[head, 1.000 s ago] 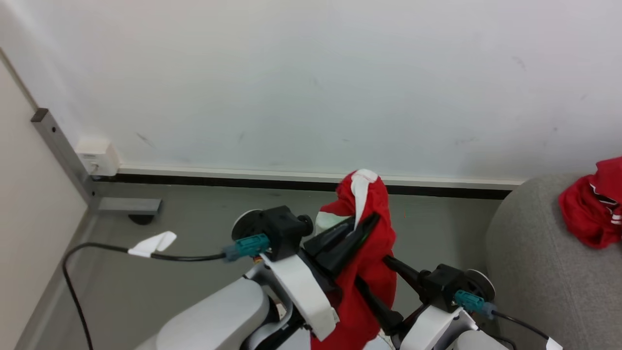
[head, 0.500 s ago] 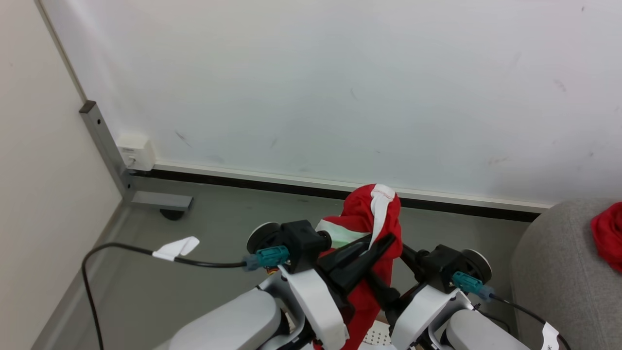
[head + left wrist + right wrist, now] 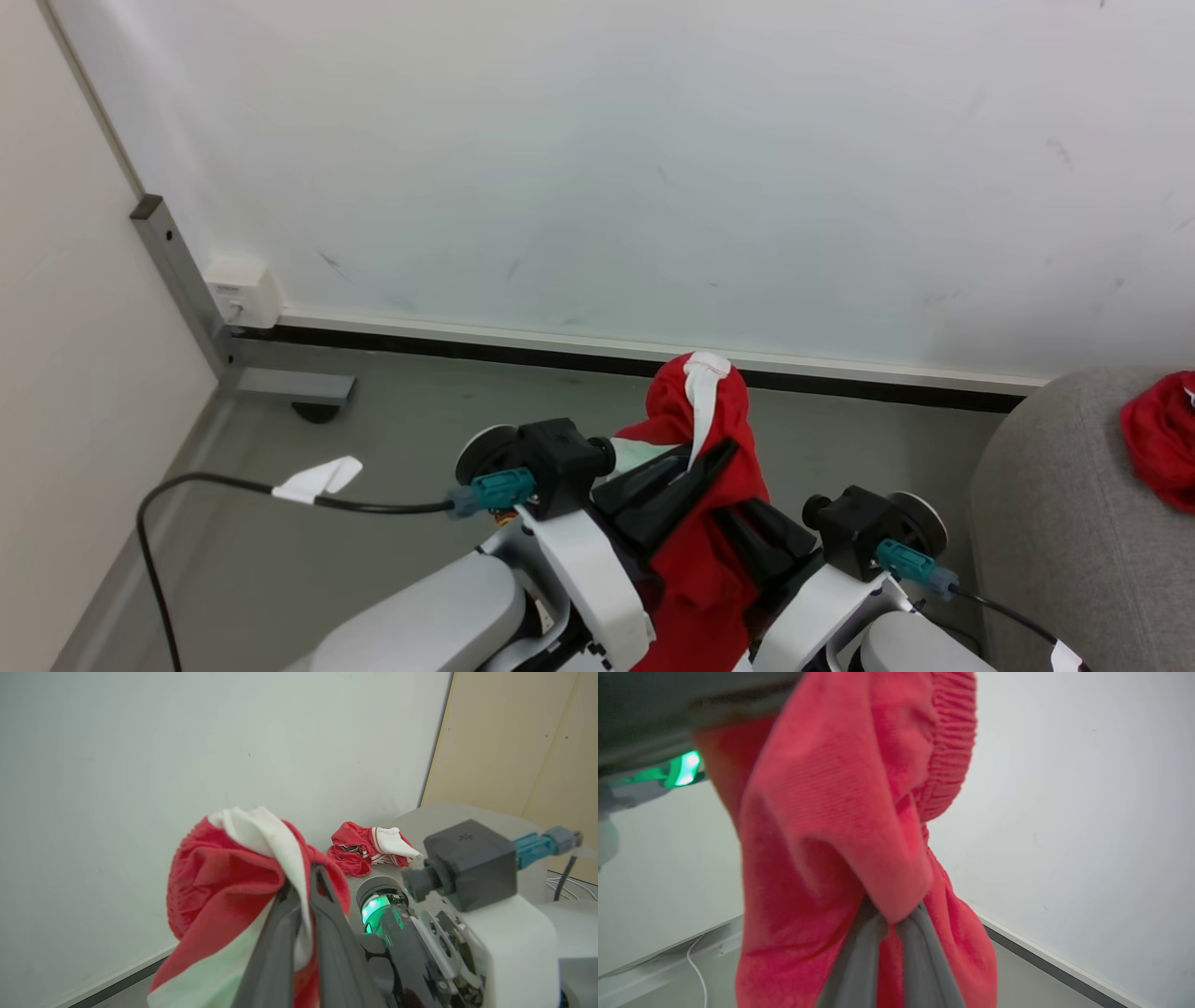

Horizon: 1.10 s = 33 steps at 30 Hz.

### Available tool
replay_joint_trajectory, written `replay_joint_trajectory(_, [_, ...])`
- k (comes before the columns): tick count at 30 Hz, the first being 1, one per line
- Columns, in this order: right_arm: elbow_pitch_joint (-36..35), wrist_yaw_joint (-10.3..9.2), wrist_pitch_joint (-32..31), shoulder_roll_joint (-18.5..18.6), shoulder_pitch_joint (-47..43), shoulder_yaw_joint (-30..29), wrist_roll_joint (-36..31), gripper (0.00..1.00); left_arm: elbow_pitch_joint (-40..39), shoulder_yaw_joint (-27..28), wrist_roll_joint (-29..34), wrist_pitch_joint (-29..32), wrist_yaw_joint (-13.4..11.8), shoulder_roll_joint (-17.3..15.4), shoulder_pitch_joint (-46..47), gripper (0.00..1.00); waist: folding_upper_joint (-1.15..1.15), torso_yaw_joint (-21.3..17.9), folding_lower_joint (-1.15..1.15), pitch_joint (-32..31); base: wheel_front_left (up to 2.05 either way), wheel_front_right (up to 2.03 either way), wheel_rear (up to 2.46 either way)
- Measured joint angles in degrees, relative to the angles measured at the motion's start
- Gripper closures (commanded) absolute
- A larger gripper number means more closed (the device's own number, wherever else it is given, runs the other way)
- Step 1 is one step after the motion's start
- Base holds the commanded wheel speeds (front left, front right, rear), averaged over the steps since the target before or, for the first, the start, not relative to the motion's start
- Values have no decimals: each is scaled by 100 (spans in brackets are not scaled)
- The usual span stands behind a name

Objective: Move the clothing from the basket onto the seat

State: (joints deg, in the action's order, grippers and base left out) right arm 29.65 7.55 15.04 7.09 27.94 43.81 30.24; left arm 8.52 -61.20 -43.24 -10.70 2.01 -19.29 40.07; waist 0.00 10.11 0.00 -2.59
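Clothing [image 3: 705, 448], a thin, limp red garment, hangs bunched above the floor [image 3: 392, 439] beside the seat [image 3: 1046, 523], left jaws and right jaws clenched on its folds. Light and slippery, it looks best pinched at the ribbed waistband [image 3: 943, 742]. A second garment [image 3: 1158, 448] lies on the seat.

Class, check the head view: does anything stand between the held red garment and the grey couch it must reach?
Nothing visible does. The left gripper and right gripper clamp the held garment; grey floor lies between it and the couch at right, where another red garment lies.
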Motion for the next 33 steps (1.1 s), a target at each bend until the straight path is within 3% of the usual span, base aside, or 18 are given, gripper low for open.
replay_joint_trajectory(12, [-64, 0, 0, -15, -13, -40, 0, 100, 21, 32, -48, -47, -56, -36, 0, 100, 0, -123, 0, 18, 0, 0, 0])
replay_joint_trajectory(19, [-278, 0, 0, 20, -123, -372, -63, 100, 23, 138, -68, -103, -157, -146, -21, 100, 0, -330, 0, 53, 0, 0, 0])
replay_joint_trajectory(21, [-346, 0, 0, 40, -138, -486, -108, 100, 16, 154, -68, -110, -202, -167, -41, 87, 0, -421, 0, 68, 0, 0, 0])
replay_joint_trajectory(22, [-388, 0, 1, 44, -150, -545, -132, 100, 9, 166, -68, -132, -209, -183, -54, 44, 0, -474, 0, 77, 0, 0, 0])
replay_joint_trajectory(23, [-420, 0, 1, 51, -164, -591, -158, 100, -4, 171, -68, -145, -232, -200, -64, 44, 0, -531, 0, 86, 0, 0, 0])
replay_joint_trajectory(24, [-454, 0, 0, 59, -187, -643, -187, 100, -20, 189, -68, -151, -242, -213, -74, 0, 0, -591, 0, 95, 0, 0, 0])
replay_joint_trajectory(33, [-809, 0, 0, 167, -303, -1150, -357, 100, -302, 196, -53, -211, -364, -299, -224, 0, 0, -1285, 0, 210, 0, 0, 0])
